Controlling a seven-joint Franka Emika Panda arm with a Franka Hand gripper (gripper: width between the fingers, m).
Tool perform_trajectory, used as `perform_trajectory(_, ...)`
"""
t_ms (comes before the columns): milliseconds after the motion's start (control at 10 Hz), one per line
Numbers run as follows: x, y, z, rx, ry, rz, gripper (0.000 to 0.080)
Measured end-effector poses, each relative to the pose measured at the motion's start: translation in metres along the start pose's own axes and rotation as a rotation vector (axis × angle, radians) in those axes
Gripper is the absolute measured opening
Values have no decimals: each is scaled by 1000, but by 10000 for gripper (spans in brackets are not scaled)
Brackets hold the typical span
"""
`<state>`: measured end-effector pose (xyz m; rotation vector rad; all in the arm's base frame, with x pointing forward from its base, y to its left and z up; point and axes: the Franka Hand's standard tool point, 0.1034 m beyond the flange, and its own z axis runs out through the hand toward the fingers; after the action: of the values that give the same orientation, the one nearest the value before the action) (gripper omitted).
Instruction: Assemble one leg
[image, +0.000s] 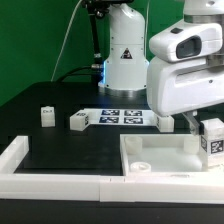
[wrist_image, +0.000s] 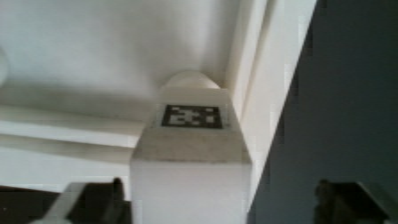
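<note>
One leg (image: 212, 140), a white block with a square tag, stands upright at the right end of the white tray-like tabletop (image: 150, 160) in the exterior view. My gripper (image: 204, 124) is right above it. In the wrist view the leg (wrist_image: 187, 155) is between my fingers, close against one fingertip (wrist_image: 98, 200). A dark gap separates it from the other fingertip. The gripper (wrist_image: 222, 203) is open around the leg, and the tabletop's inner surface (wrist_image: 71, 80) lies beyond it. Two more legs (image: 46, 116) (image: 80, 121) lie loose on the black table at the exterior view's left.
The marker board (image: 125, 117) lies flat behind the tabletop, near the arm's white base (image: 125, 60). A white rail (image: 20, 160) runs along the front and left side of the table. The arm's white body (image: 185, 70) hangs over the right side.
</note>
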<state>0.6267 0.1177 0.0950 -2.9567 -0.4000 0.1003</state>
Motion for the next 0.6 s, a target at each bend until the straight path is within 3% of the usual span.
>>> perform_trajectory(100, 0, 0, 0, 0, 0, 0, 396)
perform_trajectory(200, 0, 0, 0, 0, 0, 0, 292)
perform_trajectory(600, 0, 0, 0, 1, 1, 28, 292)
